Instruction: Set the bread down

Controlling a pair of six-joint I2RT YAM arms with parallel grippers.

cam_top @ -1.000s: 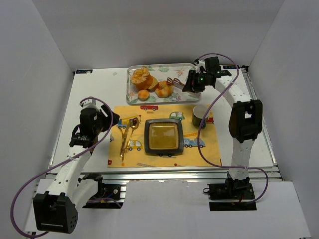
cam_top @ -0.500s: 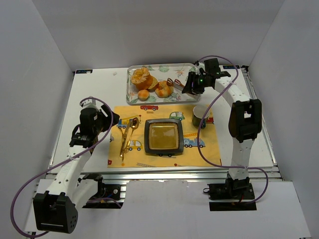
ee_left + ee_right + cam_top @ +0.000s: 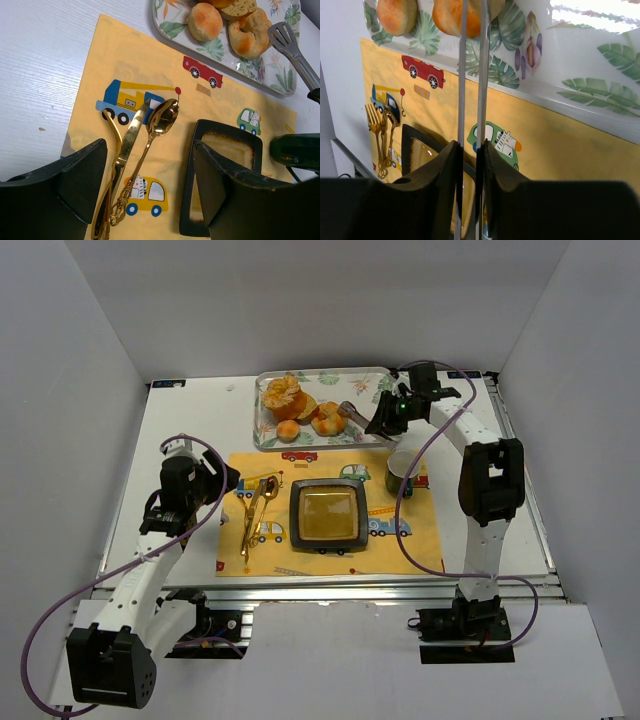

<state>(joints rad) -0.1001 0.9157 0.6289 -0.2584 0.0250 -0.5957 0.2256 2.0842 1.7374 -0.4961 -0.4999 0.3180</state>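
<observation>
My right gripper [image 3: 470, 150] clenched on tongs [image 3: 471, 75]; tong tips ahead, at bread [image 3: 447, 17] on tray [image 3: 580, 70]. My left gripper [image 3: 150, 167] released, cutlery [image 3: 150, 130] beneath.

The tray [image 3: 352, 383] is crowded from its left end to its middle, where the pastry [image 3: 283, 395], the small bun [image 3: 288, 430] and the bread [image 3: 328, 421] sit close together. Its right part is bare floor, but the tongs [image 3: 351, 410] and the right gripper [image 3: 375, 423] reach in over that end. The mug [image 3: 401, 472] stands just in front of the tray's right corner and the square dish [image 3: 327, 515] in front of its middle, so the open way in is from the tray's left, over white table [image 3: 190, 420], with the left gripper [image 3: 226, 483] well apart.
</observation>
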